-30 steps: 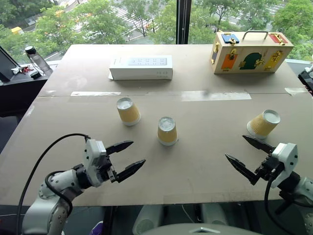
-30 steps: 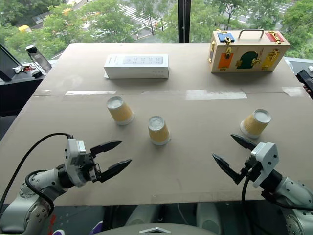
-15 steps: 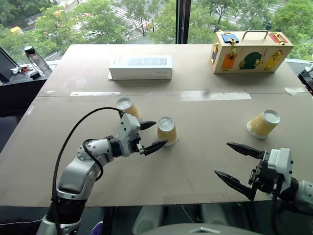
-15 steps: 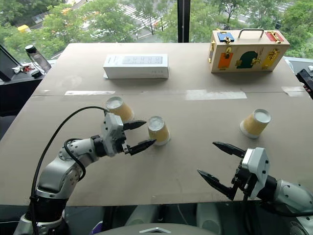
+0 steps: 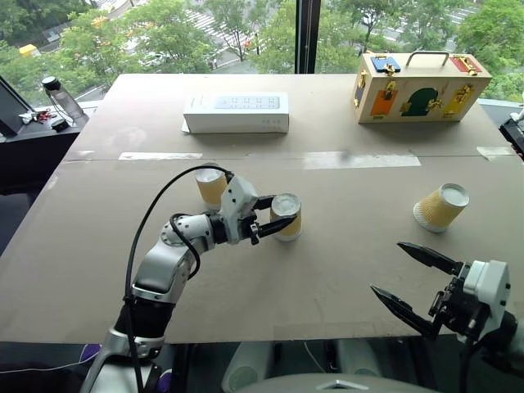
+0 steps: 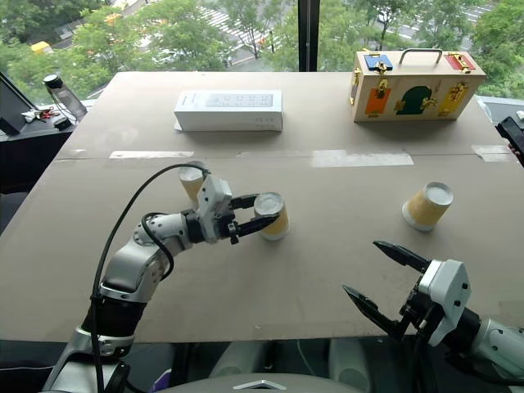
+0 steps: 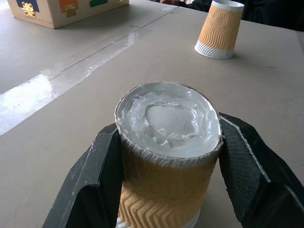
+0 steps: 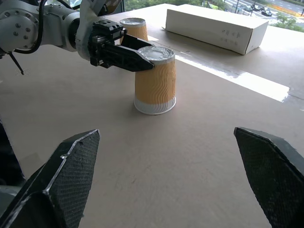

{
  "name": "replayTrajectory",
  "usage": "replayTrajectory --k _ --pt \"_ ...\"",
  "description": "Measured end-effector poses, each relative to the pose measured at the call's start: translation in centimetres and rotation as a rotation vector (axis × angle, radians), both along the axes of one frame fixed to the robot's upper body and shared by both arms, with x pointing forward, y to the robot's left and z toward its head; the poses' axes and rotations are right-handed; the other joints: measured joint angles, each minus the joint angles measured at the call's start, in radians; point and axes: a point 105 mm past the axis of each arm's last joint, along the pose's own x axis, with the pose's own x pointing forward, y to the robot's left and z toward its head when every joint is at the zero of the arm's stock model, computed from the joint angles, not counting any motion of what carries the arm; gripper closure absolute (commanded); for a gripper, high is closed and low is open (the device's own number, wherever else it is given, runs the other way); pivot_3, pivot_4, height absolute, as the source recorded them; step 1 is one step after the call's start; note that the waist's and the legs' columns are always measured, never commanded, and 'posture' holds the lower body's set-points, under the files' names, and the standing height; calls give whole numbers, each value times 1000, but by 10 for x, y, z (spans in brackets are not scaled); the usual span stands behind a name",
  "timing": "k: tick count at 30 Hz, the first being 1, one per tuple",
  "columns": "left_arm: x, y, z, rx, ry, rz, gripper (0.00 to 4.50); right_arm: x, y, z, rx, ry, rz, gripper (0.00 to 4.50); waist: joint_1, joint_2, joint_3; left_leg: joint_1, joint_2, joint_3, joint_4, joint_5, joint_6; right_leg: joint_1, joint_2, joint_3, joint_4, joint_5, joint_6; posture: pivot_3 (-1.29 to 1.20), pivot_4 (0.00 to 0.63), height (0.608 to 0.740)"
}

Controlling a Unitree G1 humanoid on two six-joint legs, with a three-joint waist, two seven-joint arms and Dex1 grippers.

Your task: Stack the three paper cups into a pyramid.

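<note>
Cups, 3 of them, stand upside down on the counter (image 5: 344,270), none stacked. The middle cup (image 5: 287,215) sits near the centre, and the left claw (image 5: 276,214) is clamped on it just below its white base, 1 black finger (image 7: 102,166) pressed against each side. A second cup (image 5: 211,185) stands just beyond the left arm, to the left of the held one. The third cup (image 5: 440,206) stands well apart on the right. At the near right edge the right claw (image 5: 412,281) hangs above the counter with its fingers spread wide, gripping nothing. A white box (image 5: 236,112) and a wooden latch box (image 5: 421,86) lie at the far side.
</note>
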Motion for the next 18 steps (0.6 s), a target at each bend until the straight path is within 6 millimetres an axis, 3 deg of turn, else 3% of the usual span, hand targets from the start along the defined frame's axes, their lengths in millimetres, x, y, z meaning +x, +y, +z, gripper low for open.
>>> replayTrajectory --k 10,18 --pt "39 -28 23 -69 -49 14 2248 3 -2 -1 -9 -50 -94 0 -3 0 0 0 -1 0 1 0 0 0 1 0 0 0 0 0 150 740" --pt "56 -44 13 -47 -17 27 2248 1 -5 -6 -6 -46 -168 0 -4 0 0 0 -1 1 1 0 0 0 1 0 0 0 0 0 150 740"
